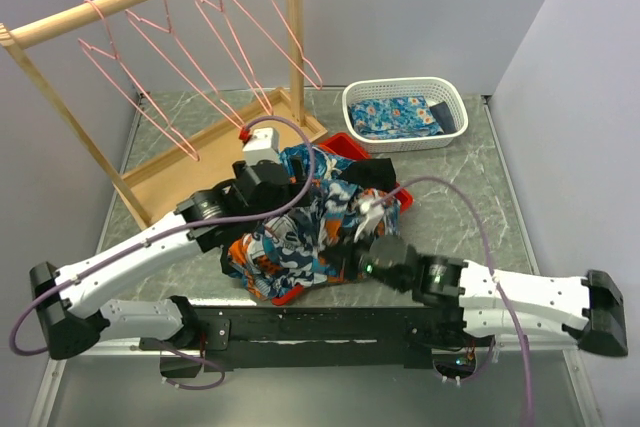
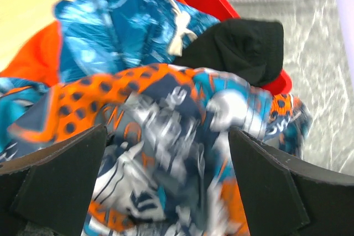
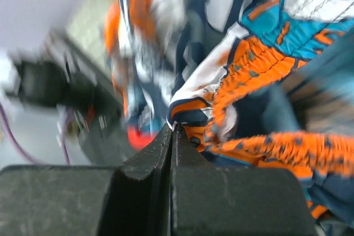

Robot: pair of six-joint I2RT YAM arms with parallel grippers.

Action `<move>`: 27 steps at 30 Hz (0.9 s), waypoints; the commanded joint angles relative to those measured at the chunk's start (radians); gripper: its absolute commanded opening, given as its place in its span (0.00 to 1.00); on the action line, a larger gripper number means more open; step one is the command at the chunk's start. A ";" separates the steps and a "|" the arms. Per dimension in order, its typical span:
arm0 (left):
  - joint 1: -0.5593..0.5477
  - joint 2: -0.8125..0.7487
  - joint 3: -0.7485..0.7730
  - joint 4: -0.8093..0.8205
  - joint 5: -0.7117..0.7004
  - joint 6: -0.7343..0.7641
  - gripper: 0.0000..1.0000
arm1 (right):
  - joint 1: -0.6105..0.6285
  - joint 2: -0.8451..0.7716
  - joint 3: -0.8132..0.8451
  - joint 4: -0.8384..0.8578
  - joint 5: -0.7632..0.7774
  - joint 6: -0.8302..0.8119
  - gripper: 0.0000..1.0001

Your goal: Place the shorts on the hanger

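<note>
The shorts lie crumpled in a heap at the table's middle, partly over a red tray. My left gripper is open above the heap; in the left wrist view the printed fabric fills the gap between its fingers. My right gripper is at the heap's right side, shut on an edge of the shorts, pinched at its fingertips. Several pink wire hangers hang from a wooden rack at the back left, apart from both grippers.
A red tray holds a plain black garment, which also shows in the left wrist view. A white basket with folded blue flowered cloth stands back right. The rack's wooden base lies behind the heap.
</note>
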 commanded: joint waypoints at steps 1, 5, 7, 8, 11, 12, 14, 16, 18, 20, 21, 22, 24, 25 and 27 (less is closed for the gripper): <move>-0.004 0.080 0.063 -0.002 0.114 0.081 0.99 | 0.142 0.070 -0.086 0.089 0.132 0.087 0.00; -0.010 0.134 0.046 0.042 0.248 0.158 0.93 | 0.188 0.118 -0.144 0.144 0.175 0.154 0.00; -0.019 0.161 0.052 0.045 0.259 0.180 0.91 | 0.198 0.121 -0.172 0.150 0.194 0.185 0.00; -0.030 0.170 0.055 0.045 0.260 0.193 0.91 | 0.198 0.117 -0.181 0.152 0.212 0.194 0.02; -0.044 0.203 0.063 0.054 0.272 0.212 0.90 | 0.198 0.088 -0.190 0.123 0.238 0.216 0.16; -0.048 0.221 0.075 0.053 0.277 0.215 0.89 | 0.198 0.077 -0.189 0.109 0.261 0.222 0.23; -0.065 0.232 0.092 0.039 0.256 0.218 0.88 | 0.199 0.017 -0.192 0.045 0.286 0.246 0.40; -0.076 0.236 0.111 0.033 0.242 0.221 0.89 | 0.199 -0.076 -0.192 -0.027 0.338 0.291 0.53; -0.085 0.227 0.118 0.034 0.234 0.227 0.90 | 0.199 -0.186 -0.189 -0.127 0.367 0.309 0.61; -0.090 0.221 0.129 0.022 0.228 0.229 0.89 | 0.198 -0.254 -0.172 -0.243 0.407 0.338 0.70; -0.091 0.221 0.141 0.019 0.225 0.229 0.89 | 0.198 -0.306 -0.144 -0.289 0.424 0.351 0.70; -0.096 0.220 0.146 0.013 0.220 0.229 0.90 | 0.196 -0.328 -0.129 -0.393 0.470 0.399 0.72; -0.099 0.218 0.163 0.011 0.219 0.230 0.89 | 0.195 -0.368 -0.077 -0.522 0.528 0.487 0.74; -0.102 0.220 0.169 0.011 0.220 0.230 0.89 | 0.198 -0.377 -0.061 -0.646 0.575 0.581 0.76; -0.108 0.236 0.196 0.008 0.230 0.235 0.88 | 0.195 -0.380 -0.031 -0.759 0.620 0.727 0.79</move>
